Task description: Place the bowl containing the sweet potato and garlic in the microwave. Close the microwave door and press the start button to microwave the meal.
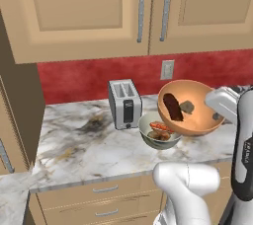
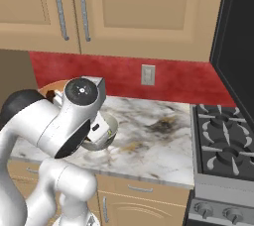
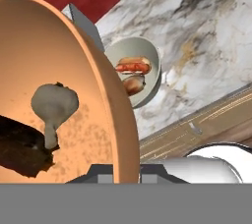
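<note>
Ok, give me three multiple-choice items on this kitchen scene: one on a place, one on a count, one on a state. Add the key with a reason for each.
1. Where does the toaster stand?
A. on the stove
B. on the counter against the red wall
C. inside a drawer

2. How many food items lie in the orange-brown bowl?
A. two
B. four
C. none

3. How is that bowl placed?
A. flat on the counter
B. upside down
C. lifted and tilted, above the grey-green bowl

Key: 1 B, it sits on the marble by the backsplash. 2 A, the sweet potato and the garlic. 3 C, its opening faces the left base camera, and its rim overlaps the smaller bowl.
</note>
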Controlling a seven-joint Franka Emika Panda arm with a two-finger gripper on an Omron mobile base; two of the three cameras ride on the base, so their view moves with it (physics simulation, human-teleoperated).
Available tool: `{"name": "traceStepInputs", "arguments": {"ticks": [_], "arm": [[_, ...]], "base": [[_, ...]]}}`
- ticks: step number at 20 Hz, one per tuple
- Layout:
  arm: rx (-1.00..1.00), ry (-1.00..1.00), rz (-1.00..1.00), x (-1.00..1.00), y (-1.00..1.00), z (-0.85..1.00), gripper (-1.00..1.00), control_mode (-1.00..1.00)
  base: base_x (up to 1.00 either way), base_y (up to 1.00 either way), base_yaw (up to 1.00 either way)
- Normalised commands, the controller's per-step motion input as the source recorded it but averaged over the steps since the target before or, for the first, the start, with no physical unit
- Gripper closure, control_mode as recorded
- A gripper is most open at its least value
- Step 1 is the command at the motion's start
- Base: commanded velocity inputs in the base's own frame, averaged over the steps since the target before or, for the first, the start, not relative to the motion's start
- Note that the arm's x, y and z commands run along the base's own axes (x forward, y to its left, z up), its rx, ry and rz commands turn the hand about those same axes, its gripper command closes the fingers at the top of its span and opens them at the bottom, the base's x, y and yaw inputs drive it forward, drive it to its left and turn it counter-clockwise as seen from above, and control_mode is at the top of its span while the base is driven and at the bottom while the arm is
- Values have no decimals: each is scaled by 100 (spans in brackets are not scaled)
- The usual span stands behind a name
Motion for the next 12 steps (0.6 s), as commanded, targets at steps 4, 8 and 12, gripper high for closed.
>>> {"name": "traceStepInputs", "arguments": {"ticks": [4, 8, 12], "arm": [[-7, 0, 10, -34, 12, 11, 100, -100], [-7, 0, 5, -20, 5, 10, 100, -100], [0, 0, 0, 0, 0, 5, 100, -100]], "base": [[0, 0, 0], [0, 0, 0], [0, 0, 0]]}}
